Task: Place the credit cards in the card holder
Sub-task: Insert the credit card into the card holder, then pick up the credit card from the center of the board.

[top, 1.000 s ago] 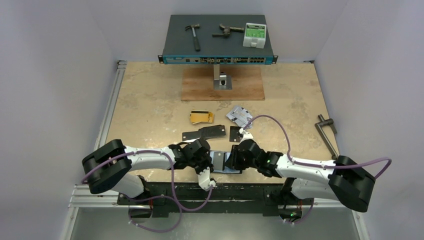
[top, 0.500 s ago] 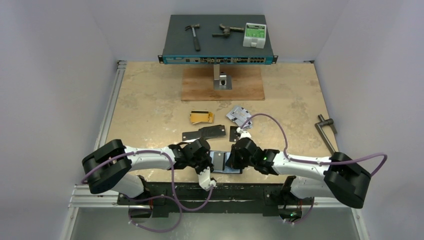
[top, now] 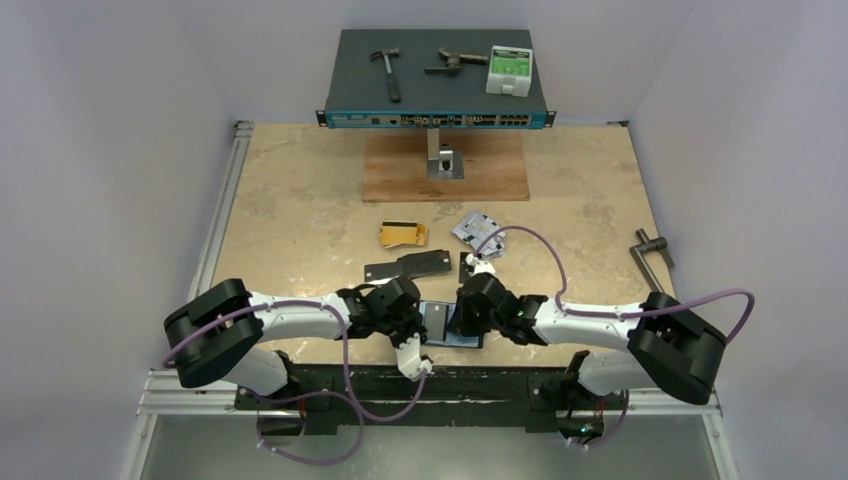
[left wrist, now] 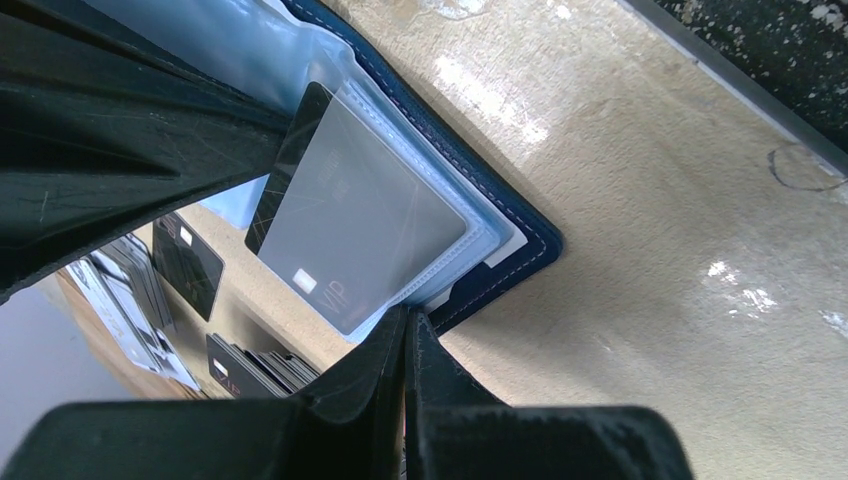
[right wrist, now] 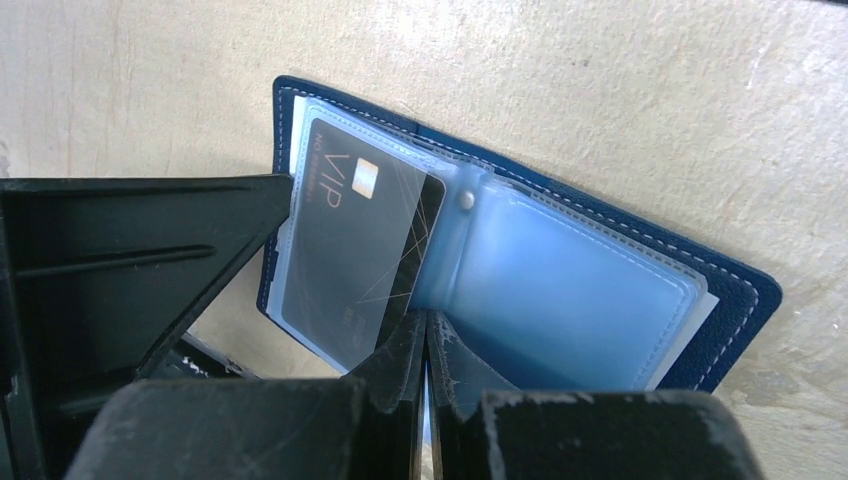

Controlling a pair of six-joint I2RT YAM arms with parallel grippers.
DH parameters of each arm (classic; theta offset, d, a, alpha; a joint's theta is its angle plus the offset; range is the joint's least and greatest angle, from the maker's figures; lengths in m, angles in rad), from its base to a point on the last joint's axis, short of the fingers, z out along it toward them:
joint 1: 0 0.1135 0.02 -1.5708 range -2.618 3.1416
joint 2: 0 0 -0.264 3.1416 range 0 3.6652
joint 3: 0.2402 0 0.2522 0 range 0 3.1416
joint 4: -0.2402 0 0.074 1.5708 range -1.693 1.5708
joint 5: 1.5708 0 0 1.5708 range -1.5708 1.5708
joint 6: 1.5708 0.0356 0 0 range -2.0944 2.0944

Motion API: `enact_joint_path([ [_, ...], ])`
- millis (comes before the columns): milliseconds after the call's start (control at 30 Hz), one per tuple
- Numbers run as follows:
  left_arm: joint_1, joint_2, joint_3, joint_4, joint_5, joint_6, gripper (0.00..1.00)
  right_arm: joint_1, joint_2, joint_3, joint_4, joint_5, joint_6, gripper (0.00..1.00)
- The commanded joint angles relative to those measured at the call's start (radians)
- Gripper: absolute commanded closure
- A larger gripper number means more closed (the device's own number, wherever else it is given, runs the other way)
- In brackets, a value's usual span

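With the right gripper (right wrist: 425,325) just closed empty and shifted left over the open card holder (right wrist: 570,290) at the near edge of the desk (top: 580,200), 1 black VIP card (right wrist: 350,240) seemed stowed, the left gripper (left wrist: 405,322) remaining closed.

A beige, speckled worktop (top: 300,200) is enclosed on three sides by plain pale walls (top: 110,150). Well beyond the fingers (left wrist: 350,410), at the far edge, a wooden board (top: 400,172) is laid flat, and a dark flat box (top: 420,92) is carried above it on a metal post (top: 438,150). A metal rail (top: 222,215) is run along the left edge. Bright glare patches (left wrist: 480,90) are seen on the worktop near the fingers.
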Motion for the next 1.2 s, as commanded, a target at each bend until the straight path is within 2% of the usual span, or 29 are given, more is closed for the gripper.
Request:
enact_joint_path([
  [0, -0.007, 0.013, -0.011, -0.061, 0.043, -0.029, 1.00, 0.000, 0.031, 0.039, 0.095, -0.017, -0.005, 1.00],
  [267, -0.007, 0.017, -0.005, -0.055, 0.044, -0.030, 1.00, 0.031, 0.080, 0.019, 0.149, -0.059, 0.037, 1.00],
  [400, -0.008, 0.015, -0.002, -0.061, 0.040, -0.029, 1.00, 0.029, 0.025, 0.026, 0.070, -0.051, 0.050, 1.00],
  [600, -0.007, 0.012, -0.005, -0.065, 0.040, -0.023, 1.00, -0.046, -0.093, 0.067, -0.114, 0.013, -0.034, 1.00],
  [800, -0.006, 0.004, 0.002, -0.068, 0.030, -0.043, 1.00, -0.079, -0.050, 0.086, -0.126, -0.010, -0.077, 1.00],
  [1167, 0.055, -0.030, 0.145, -0.220, 0.021, -0.322, 1.00, -0.079, -0.001, 0.079, -0.060, -0.039, -0.087, 1.00],
])
